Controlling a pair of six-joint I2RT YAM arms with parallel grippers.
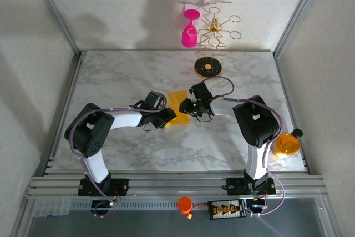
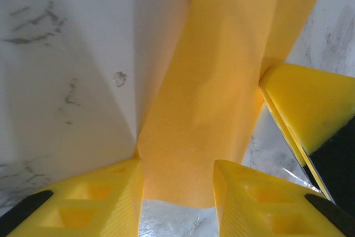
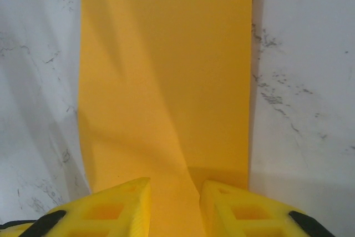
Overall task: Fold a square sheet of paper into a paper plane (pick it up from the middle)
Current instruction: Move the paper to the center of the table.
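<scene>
**Limp sheet, light grip**

The square sheet of paper (image 3: 166, 81) looks light, limp and easily creased. The left gripper (image 2: 177, 178) has its jaws closed on one end, and the paper bows up between them. Paper fills the right gripper's (image 3: 175, 192) narrow gap, but I cannot tell whether it pinches. The best hold is probably mid-edge, centred between the jaws.

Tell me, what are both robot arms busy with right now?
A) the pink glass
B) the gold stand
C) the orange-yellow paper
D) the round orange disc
C: in both wrist views the orange-yellow paper runs between the yellow jaws, while the pink glass and gold stand sit far back, untouched.
</scene>
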